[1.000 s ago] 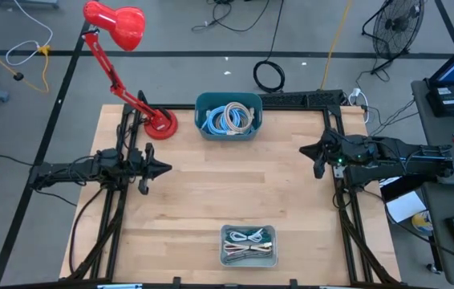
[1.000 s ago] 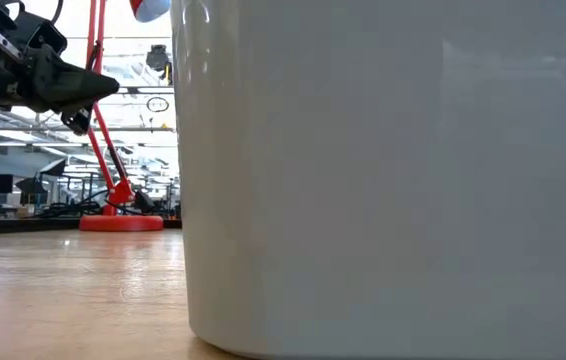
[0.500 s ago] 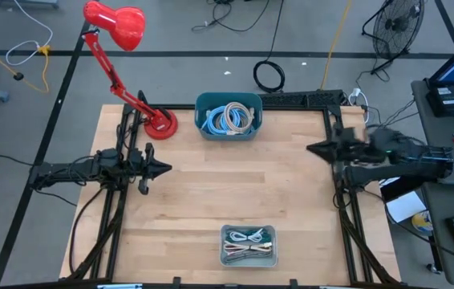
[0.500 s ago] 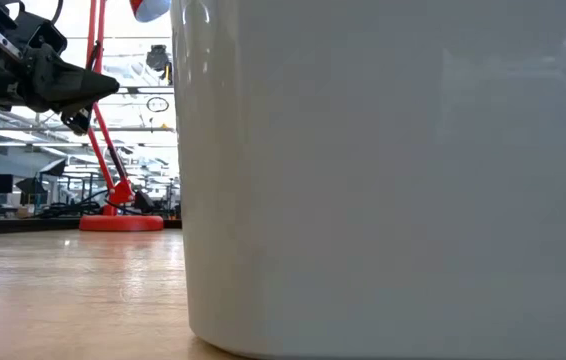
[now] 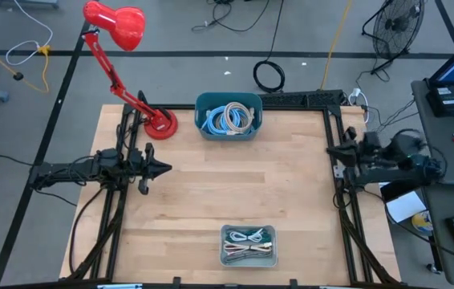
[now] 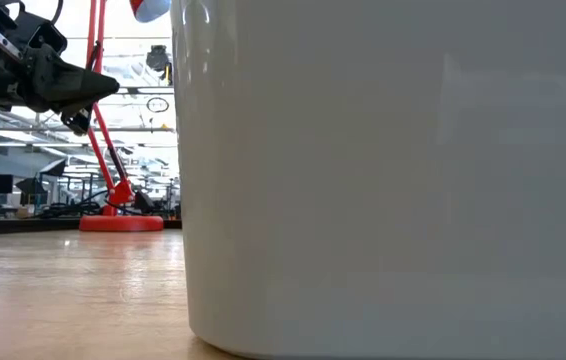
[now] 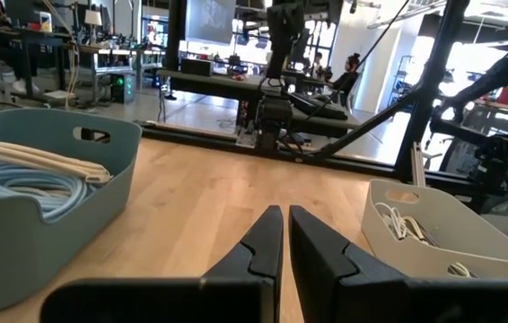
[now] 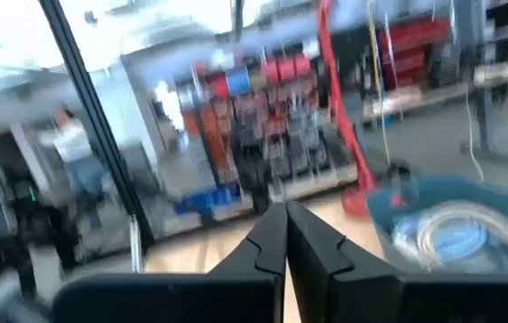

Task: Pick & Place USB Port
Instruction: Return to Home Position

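A blue bin [image 5: 228, 116] with coiled pale cables stands at the table's far middle. A light grey tray [image 5: 249, 245] with several cables, some with USB plugs, stands at the near middle. My left gripper [image 5: 165, 169] hovers level over the table's left side, shut and empty; its fingertips [image 7: 284, 215] nearly meet. My right gripper [image 5: 330, 150] sits pulled back at the table's right edge, shut and empty, fingertips together [image 8: 284, 209]. The grey tray [image 6: 393, 180] fills most of the low view.
A red desk lamp stands with its base [image 5: 160, 123] on the table's far left corner. Bare wood lies between the bin and the tray. Black frame rails [image 5: 341, 193] run along both table sides. People show in the room behind.
My right gripper has drawn back toward the table's right edge and tipped upward, staying empty. The left arm has kept still.
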Available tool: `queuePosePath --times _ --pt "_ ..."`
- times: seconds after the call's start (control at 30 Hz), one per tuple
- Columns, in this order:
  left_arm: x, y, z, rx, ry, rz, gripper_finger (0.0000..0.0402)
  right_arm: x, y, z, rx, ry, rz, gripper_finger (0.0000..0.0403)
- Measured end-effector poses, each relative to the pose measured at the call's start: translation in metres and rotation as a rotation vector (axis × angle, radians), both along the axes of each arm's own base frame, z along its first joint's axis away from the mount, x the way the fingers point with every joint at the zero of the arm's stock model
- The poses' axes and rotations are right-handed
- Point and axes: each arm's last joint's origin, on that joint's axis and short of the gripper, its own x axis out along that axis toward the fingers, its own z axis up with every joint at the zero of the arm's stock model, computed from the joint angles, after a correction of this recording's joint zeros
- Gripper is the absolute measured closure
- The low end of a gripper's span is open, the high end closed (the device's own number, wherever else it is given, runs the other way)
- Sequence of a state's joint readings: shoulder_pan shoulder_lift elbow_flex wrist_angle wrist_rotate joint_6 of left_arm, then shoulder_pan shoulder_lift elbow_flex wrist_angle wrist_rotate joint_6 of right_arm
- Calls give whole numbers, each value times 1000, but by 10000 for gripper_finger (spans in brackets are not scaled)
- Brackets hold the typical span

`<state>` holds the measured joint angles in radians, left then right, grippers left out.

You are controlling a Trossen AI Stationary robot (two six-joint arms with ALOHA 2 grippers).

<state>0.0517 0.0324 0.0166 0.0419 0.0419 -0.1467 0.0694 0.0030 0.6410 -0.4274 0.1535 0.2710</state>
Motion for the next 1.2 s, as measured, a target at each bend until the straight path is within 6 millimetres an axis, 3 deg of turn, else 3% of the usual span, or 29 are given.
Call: queuePosePath --times 0.1,0.5,0.83,1.2 --pt "0 0 0 0 -3 2 376 12 1 -11 -13 33 21 403" --pt "0 0 1 3 -10 0 376 53 7 -63 11 -150 105 403" --pt "0 0 1 2 -8 0 376 66 11 -100 65 -74 231 403" --pt "0 0 1 1 -8 0 376 71 13 -119 102 -9 277 403"
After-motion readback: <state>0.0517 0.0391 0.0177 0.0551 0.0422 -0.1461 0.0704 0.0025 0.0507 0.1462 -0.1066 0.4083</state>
